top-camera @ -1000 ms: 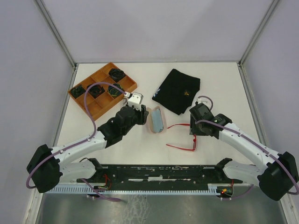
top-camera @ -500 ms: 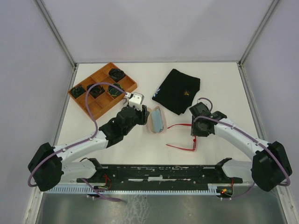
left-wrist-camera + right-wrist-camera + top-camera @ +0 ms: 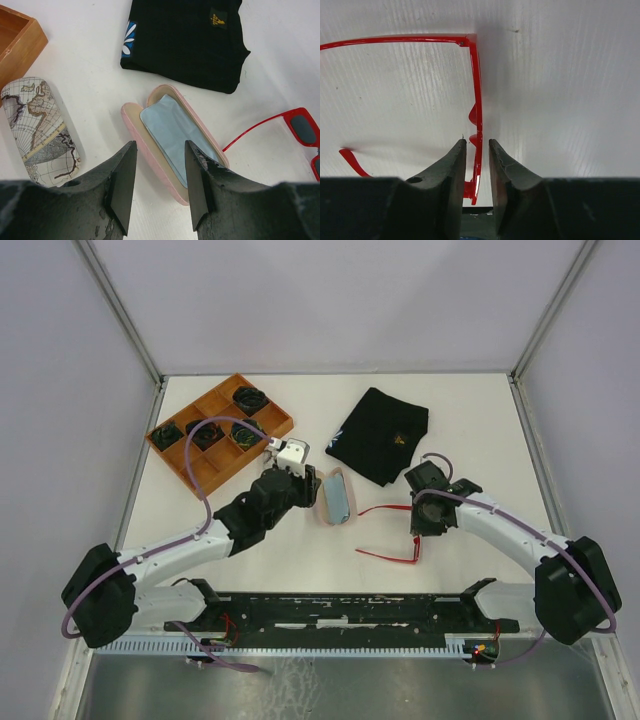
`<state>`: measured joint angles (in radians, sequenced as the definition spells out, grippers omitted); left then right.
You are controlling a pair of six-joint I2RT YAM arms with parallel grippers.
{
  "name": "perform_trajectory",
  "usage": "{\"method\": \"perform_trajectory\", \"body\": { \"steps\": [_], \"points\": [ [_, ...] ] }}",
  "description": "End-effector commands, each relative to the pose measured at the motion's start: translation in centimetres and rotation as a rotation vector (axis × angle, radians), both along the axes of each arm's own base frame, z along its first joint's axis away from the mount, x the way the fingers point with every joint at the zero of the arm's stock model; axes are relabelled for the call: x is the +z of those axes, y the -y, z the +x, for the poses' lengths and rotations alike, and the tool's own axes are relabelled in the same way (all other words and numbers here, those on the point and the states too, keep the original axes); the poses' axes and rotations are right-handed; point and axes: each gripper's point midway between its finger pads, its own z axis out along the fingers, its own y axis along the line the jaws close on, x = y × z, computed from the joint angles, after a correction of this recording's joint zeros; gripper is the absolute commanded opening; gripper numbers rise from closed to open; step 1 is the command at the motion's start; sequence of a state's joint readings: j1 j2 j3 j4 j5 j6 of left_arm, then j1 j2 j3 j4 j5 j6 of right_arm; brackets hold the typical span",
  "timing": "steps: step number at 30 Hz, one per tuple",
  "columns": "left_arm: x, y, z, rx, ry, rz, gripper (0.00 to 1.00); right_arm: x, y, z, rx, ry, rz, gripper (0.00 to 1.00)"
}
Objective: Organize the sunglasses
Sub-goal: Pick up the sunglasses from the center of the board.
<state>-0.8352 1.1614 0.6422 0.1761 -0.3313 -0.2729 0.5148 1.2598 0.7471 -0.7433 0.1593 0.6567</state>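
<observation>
**Q:** State the position of the red sunglasses point(image 3: 388, 556)

**A:** They lie on the white table point(image 3: 480, 440), to the right of the open pink case point(image 3: 131, 117) and on the near side of the folded black cloth point(image 3: 185, 40). Both arms are unfolded and point left, towards the case.

**Q:** State the condition of the right gripper point(image 3: 476, 145)

**A:** It is set down over the front of the red frame, beside the nose bridge. The jaws stand narrowly apart with the frame between them. The pads do not yet press on the frame.

**Q:** And the left gripper point(image 3: 160, 165)?

**A:** It is held above the pink case with its jaws about half open and nothing between them. A pale blue cloth point(image 3: 172, 135) lies in the case. A map-patterned case point(image 3: 40, 132) lies closed just to its left, apart from it
</observation>
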Motion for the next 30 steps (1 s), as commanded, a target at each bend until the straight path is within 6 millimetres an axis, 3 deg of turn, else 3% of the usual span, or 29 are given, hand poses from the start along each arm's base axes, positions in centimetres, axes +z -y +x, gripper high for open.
{"method": "perform_trajectory", "body": {
  "steps": [1, 15, 30],
  "points": [
    [1.18, 0.76, 0.62, 0.000, 0.030, -0.050, 0.50, -0.44, 0.12, 0.18, -0.002, 0.002, -0.005, 0.32],
    [1.16, 0.96, 0.66, -0.007, 0.028, -0.048, 0.50, -0.71, -0.12, 1.02, -0.003, 0.021, -0.004, 0.28],
    [0.91, 0.80, 0.62, -0.005, 0.025, -0.043, 0.49, -1.01, 0.31, 0.83, 0.001, 0.014, -0.025, 0.15]
  ]
}}
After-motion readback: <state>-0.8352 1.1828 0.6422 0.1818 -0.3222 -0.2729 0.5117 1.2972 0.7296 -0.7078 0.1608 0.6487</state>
